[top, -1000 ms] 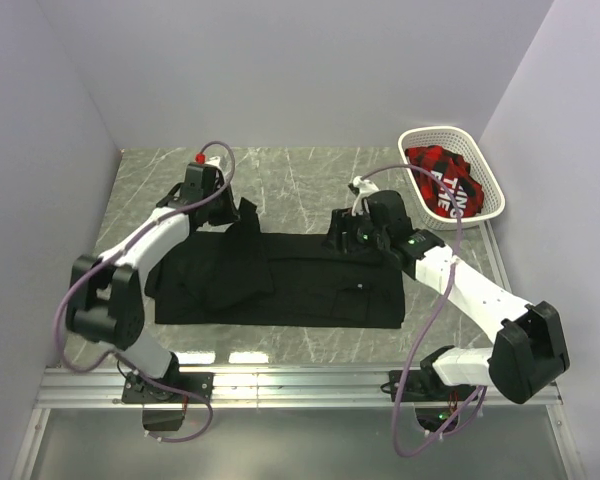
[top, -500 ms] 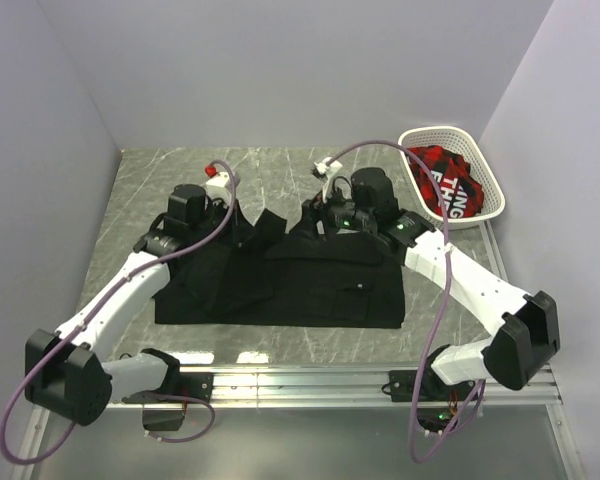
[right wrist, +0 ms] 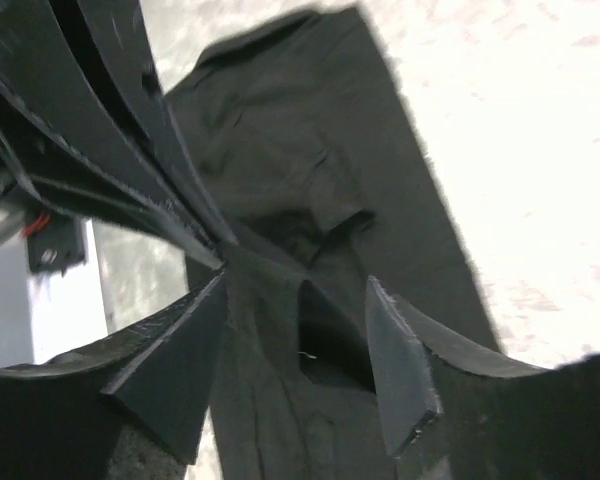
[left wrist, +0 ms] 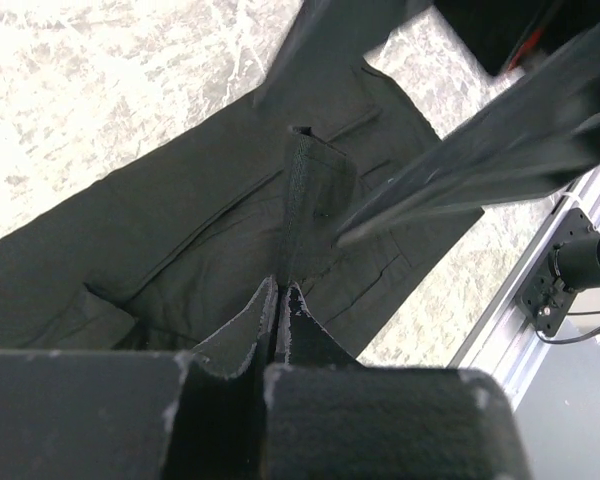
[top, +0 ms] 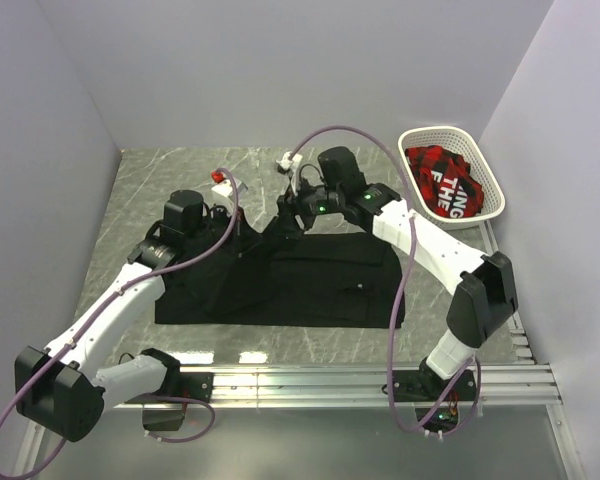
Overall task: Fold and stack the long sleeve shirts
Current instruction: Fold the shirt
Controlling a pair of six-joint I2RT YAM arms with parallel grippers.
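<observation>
A black long sleeve shirt (top: 330, 290) lies spread across the table, its body flat. My left gripper (top: 238, 228) is shut on a lifted strip of its sleeve (left wrist: 298, 190), which rises taut above the shirt body (left wrist: 170, 240) in the left wrist view. My right gripper (top: 286, 218) hovers just to the right of it, open. In the right wrist view its fingers (right wrist: 185, 370) stand wide apart with a raised fold of the same black fabric (right wrist: 270, 300) between them; the left finger touches the cloth.
A white basket (top: 420, 134) at the far right holds red and black checked clothing (top: 442, 180). Grey marbled tabletop (top: 280, 170) shows behind the shirt. An aluminium rail (top: 310, 380) runs along the near edge, with walls close on both sides.
The right gripper has swung left from the shirt's upper right edge to the lifted sleeve. The left gripper has carried the sleeve rightward over the shirt body.
</observation>
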